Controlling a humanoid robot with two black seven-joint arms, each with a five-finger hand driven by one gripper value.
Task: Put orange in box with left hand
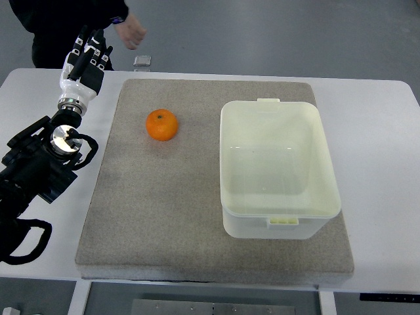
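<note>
An orange [161, 125] lies on the grey mat [170, 210], in its upper left part. A white plastic box [279, 167] stands open and empty on the right side of the mat. My left hand [86, 58] is at the table's far left edge, well left of and above the orange, fingers stretched out and holding nothing. The left arm [39, 164] runs down the left side of the picture. The right arm does not show.
A person in dark clothes stands behind the table at the top left, one hand [131, 31] hanging above the table edge. A small grey square object [142, 62] shows just beyond the white table's back edge.
</note>
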